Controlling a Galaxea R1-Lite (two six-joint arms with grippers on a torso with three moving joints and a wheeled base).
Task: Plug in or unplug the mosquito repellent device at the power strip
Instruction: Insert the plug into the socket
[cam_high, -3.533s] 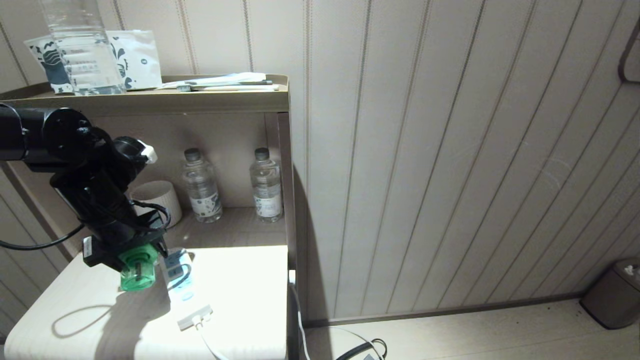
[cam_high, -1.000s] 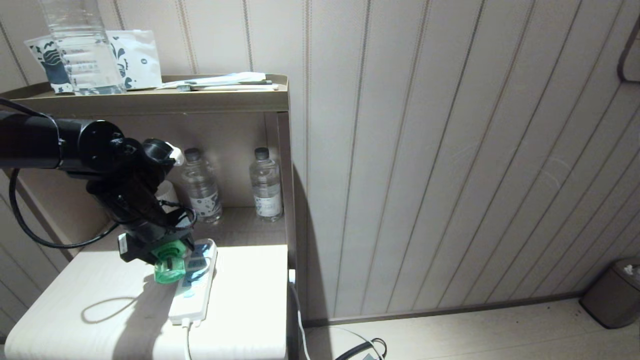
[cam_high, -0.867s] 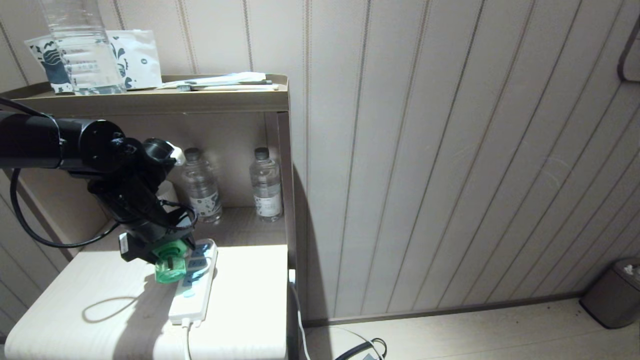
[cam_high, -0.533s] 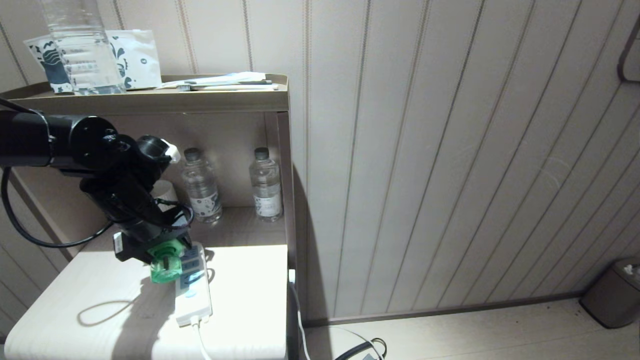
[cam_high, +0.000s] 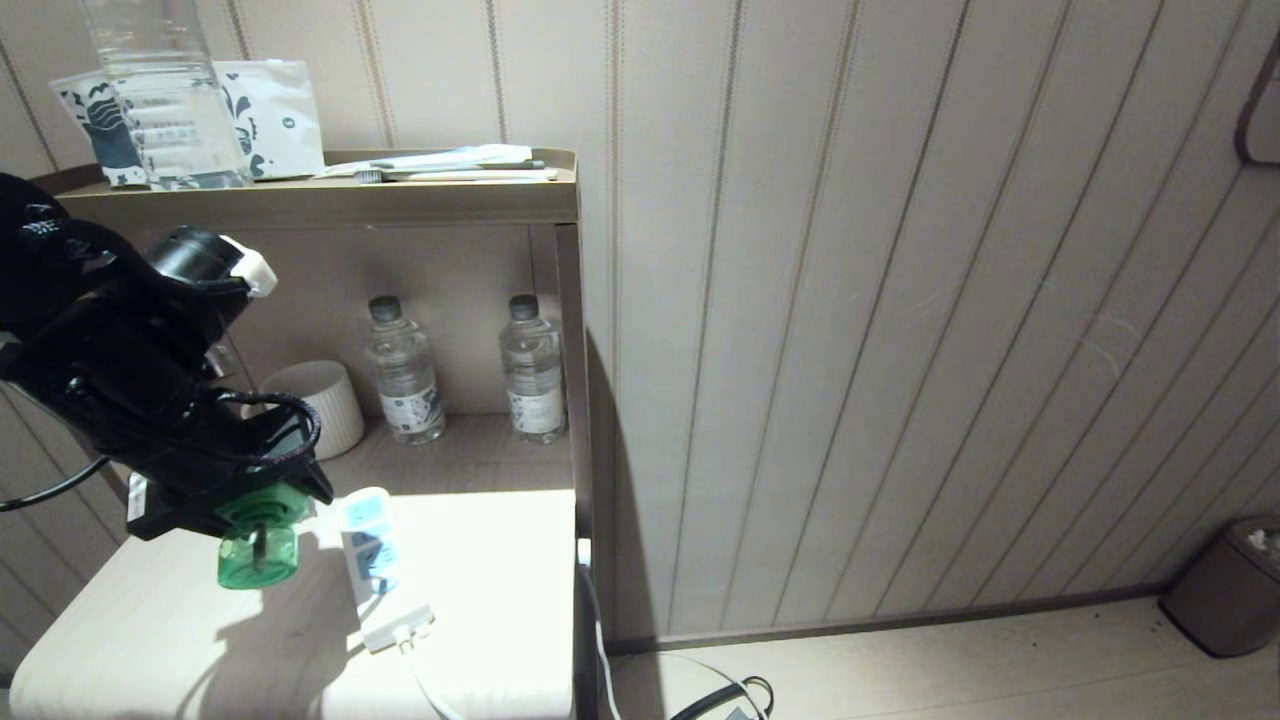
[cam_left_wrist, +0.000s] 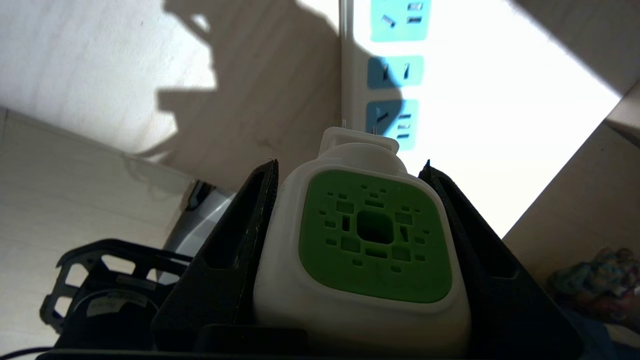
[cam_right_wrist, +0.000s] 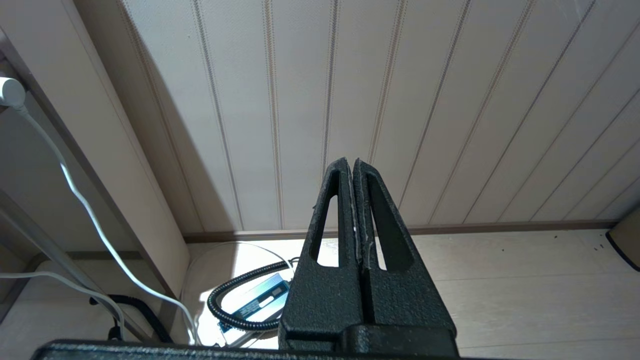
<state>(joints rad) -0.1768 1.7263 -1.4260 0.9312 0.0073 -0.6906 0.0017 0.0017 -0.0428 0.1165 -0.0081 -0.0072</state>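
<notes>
while the left pincer (cam_high: 262, 520) clamps the mosquito repellent device (cam_high: 258, 545) clear above the table (cam_high: 480, 560), green liquid in its bottle, the power strip (cam_high: 372, 565) has swung since; right pincer (cam_right_wrist: 356, 210) closed, empty.

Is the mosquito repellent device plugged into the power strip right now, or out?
Out. The left gripper holds the mosquito repellent device in the air beside the power strip, and its prongs show bare in the left wrist view.

Green-white repellent device (cam_high: 258, 545) unplugged, held above tabletop; white power strip (cam_high: 375, 565) flat beside it.
</notes>
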